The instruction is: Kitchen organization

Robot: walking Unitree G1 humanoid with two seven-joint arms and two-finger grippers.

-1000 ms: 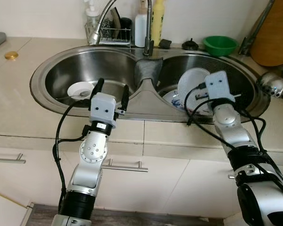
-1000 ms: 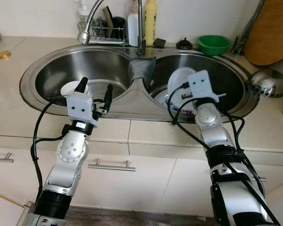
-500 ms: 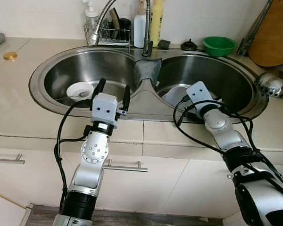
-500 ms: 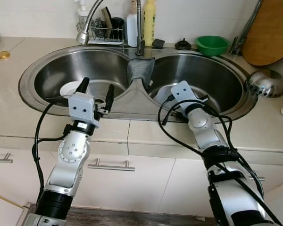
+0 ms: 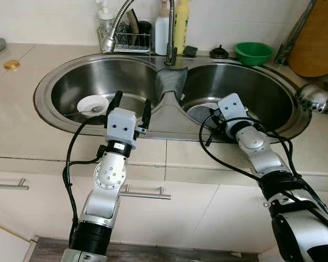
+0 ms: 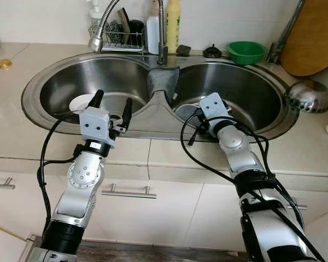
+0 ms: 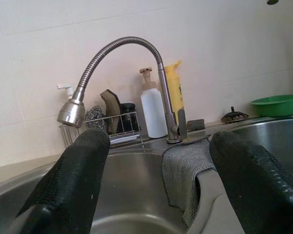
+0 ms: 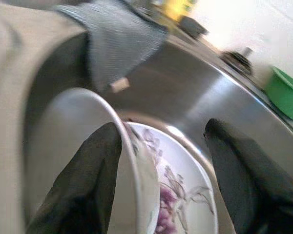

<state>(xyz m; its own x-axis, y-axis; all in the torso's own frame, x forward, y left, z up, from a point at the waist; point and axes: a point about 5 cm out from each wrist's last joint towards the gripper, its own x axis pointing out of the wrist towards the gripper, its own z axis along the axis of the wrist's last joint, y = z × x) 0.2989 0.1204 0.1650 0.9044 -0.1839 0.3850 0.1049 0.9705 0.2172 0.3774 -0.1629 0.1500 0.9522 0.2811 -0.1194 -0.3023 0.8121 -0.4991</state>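
- We are looking down on a double steel sink [image 5: 54,82] set in a pale countertop [image 5: 16,131], with a small gold lid [image 5: 12,64] lying at the far left.
- In the left basin, a small white dish [image 5: 93,103] is sitting on the floor of the bowl.
- Our left gripper [image 5: 130,105] is hovering over the front rim of that basin, its black fingers [image 7: 73,180] spread wide and gripping nothing.
- Behind it, a wire rack [image 5: 126,39] is holding scrubbers beside a white bottle [image 5: 163,30] and a yellow bottle [image 5: 181,24], while the flexible faucet [image 7: 117,53] is arching above.
- A grey cloth [image 5: 169,84] is draping over the divider between the basins.
- In the right basin, our right gripper [image 8: 163,165] is reaching down with fingers parted; one finger [image 8: 88,180] is touching the rim of a white bowl [image 8: 68,146] leaning against a flower-patterned plate [image 8: 185,195], and we cannot tell whether it is gripping.
- Farther right, a green bowl [image 5: 255,52] is resting behind the sink, a wooden board [image 5: 320,38] is leaning on the wall, and a steel colander [image 5: 317,98] is lying on the counter.
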